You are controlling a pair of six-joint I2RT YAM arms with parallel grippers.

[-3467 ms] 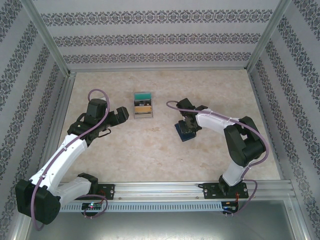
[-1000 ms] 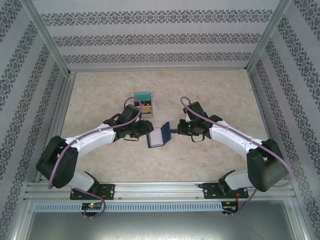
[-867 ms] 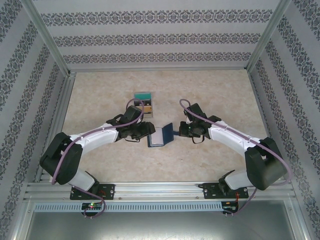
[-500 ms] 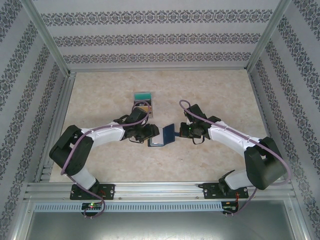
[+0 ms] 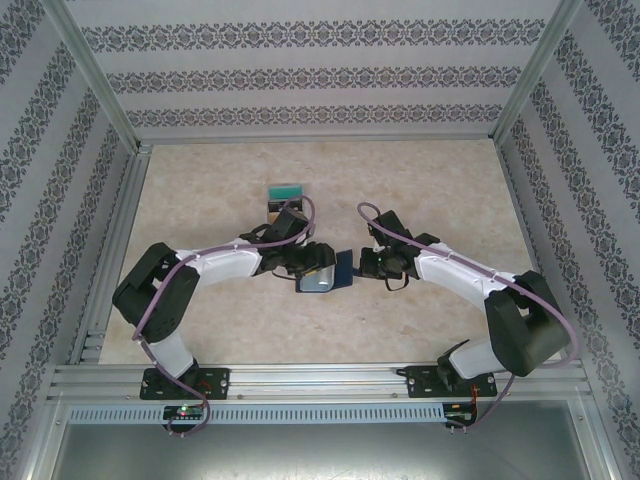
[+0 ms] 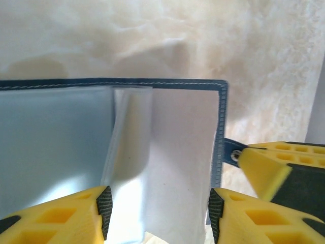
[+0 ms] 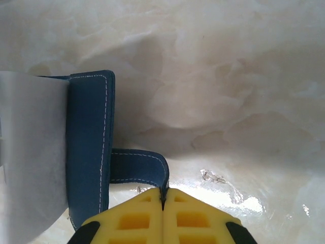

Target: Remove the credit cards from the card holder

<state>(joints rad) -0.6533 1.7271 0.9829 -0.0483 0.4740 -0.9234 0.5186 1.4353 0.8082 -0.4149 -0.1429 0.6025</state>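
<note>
Right gripper [image 7: 163, 201] fingers pressed together, clamped on the snap tab [image 7: 137, 165]. The card holder [image 6: 51, 132] lies unfolded. Left gripper [image 6: 159, 208] fingers are apart, straddling the clear sleeves [image 6: 172, 152] dead ahead.

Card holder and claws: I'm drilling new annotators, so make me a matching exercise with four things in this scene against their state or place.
Things:
1. left claw
2. right claw
3. card holder
4. teal-topped box

States or places:
A. standing on the table beyond the left arm
B. shut on the snap tab
C. unfolded, navy cover, pale sleeves showing
D. open, straddling a pale sleeve

Pairs: 1-D, 2-B, 3-C, 4-A
</note>
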